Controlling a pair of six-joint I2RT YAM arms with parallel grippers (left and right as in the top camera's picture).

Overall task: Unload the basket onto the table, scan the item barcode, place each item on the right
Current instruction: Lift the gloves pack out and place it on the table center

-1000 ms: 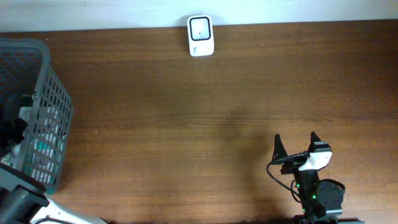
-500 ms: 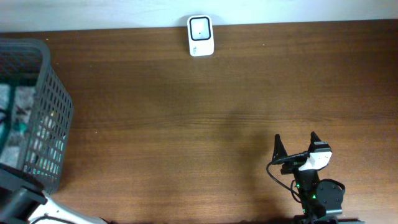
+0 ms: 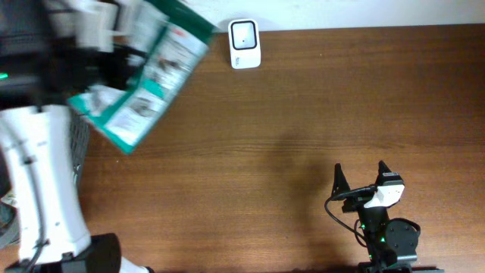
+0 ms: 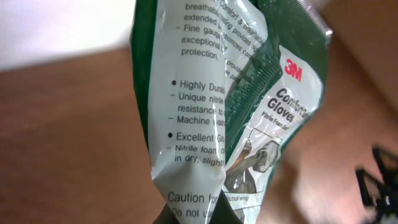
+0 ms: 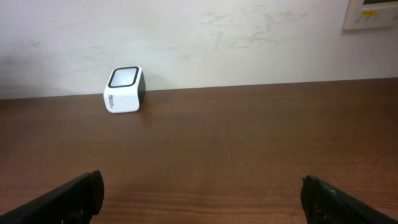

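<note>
A dark wooden table [image 3: 303,114] runs up to a white wall [image 5: 249,37]. Over its far-left corner a green-and-white glove packet [image 3: 148,76] hangs in the air, its printed back filling the left wrist view. The left gripper [image 3: 120,36] is clamped tight on one end of it. The white scanner [image 3: 244,44] stands just beside the packet, at the wall. Well apart, at the near edge, the right gripper [image 3: 361,173] rests with fingers spread wide, holding nothing.
</note>
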